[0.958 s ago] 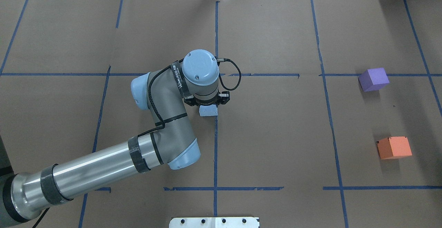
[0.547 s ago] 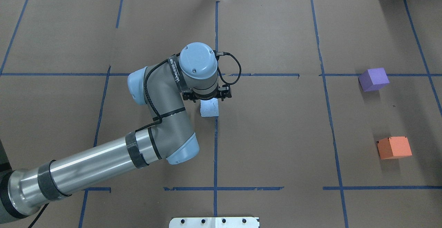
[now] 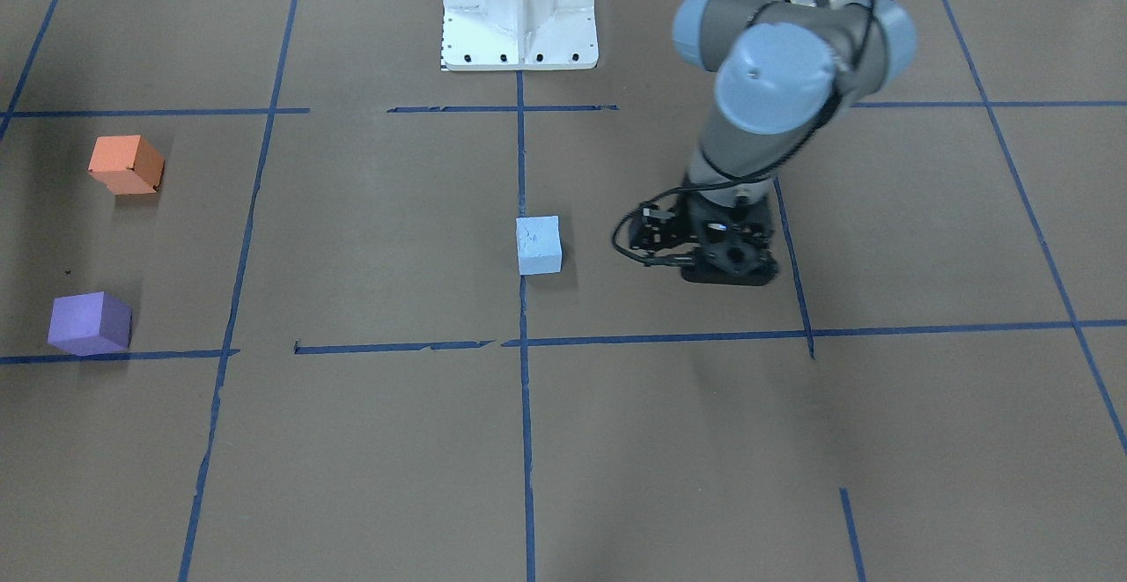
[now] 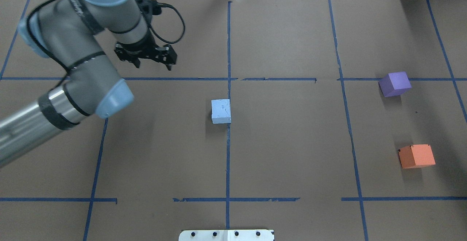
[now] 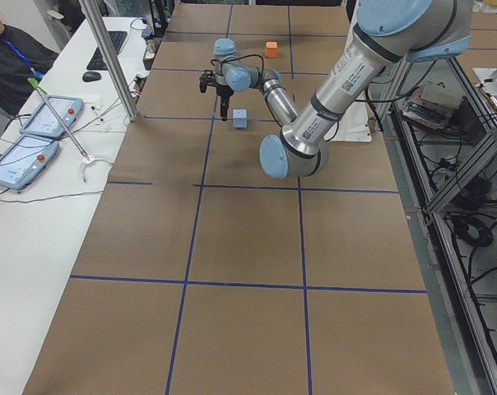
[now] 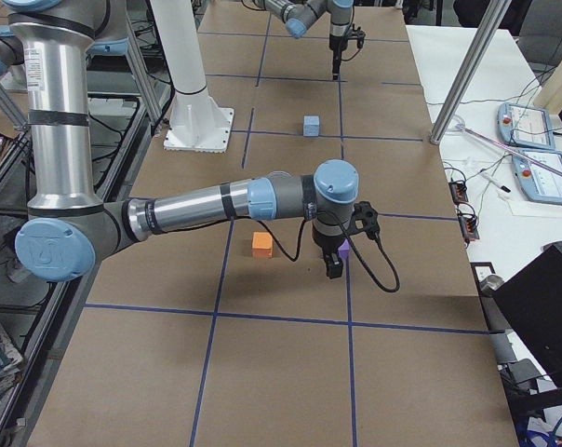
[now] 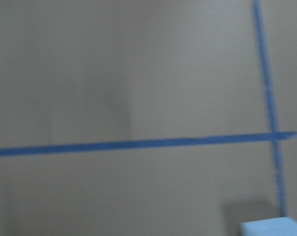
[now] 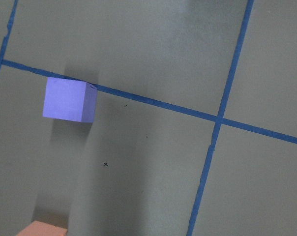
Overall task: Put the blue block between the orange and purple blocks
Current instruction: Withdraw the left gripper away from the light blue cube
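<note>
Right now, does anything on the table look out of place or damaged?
Nothing is spilled or tipped. The blue block sits alone on the centre tape line, its top scuffed, far from the purple block and orange block it belongs between. The left gripper hangs open and empty, away from it.

Purple block (image 8: 69,100) at 10 o'clock, flat on brown paper cover (image 8: 153,196). Its far rt corner meets a blue tape line (image 8: 153,103) running approx 10-to-4 across frame. Second tape line (image 8: 207,152) runs approx 1-to-6 and crosses the first at 3 o'clock of ctr. Orange block (image 8: 42,229) at 7 o'clock, cut by btm edge; lies at 6 o'clock of purple, well apart. Small black x mark (image 8: 105,164) on paper btwn them, offset toward 3 o'clock.
</note>
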Controlling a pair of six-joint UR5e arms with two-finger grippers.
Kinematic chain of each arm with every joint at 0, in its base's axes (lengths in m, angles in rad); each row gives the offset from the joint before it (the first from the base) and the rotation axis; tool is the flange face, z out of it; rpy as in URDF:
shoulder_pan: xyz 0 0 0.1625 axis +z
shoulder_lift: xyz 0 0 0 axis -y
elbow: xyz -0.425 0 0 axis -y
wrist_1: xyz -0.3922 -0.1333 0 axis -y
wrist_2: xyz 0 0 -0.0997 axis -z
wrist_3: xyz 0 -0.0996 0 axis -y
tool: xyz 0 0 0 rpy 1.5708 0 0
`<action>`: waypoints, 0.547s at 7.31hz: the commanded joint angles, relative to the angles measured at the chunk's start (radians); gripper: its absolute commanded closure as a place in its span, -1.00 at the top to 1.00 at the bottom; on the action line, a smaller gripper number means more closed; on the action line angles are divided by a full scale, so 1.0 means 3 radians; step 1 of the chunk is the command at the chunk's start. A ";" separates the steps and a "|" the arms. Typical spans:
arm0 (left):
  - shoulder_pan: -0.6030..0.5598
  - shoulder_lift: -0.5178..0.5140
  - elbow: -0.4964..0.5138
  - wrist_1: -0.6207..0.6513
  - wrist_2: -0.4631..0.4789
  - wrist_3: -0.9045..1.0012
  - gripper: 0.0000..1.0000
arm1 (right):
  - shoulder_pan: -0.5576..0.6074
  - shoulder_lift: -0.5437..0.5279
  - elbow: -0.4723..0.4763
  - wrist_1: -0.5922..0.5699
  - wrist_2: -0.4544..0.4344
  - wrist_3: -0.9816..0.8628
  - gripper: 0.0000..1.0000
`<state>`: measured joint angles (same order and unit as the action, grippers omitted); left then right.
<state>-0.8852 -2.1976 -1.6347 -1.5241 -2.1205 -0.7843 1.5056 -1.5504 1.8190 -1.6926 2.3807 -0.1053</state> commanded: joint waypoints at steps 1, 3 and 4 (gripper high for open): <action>-0.0825 0.0533 -0.0028 0.0034 -0.0218 0.1158 1.00 | -0.0267 0.0238 0.0042 0.0002 0.0000 0.0395 1.00; -0.1398 0.1023 0.0008 0.0039 -0.0442 0.1834 1.00 | -0.0737 0.0595 0.0144 -0.0003 -0.0040 0.1170 1.00; -0.1679 0.1365 0.0008 0.0019 -0.0494 0.2257 1.00 | -0.0987 0.0845 0.0149 -0.0008 -0.0122 0.1600 1.00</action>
<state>-1.2842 -1.9030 -1.6340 -1.5142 -2.2423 -0.2532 1.3013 -1.3814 1.8565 -1.6937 2.3663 0.2209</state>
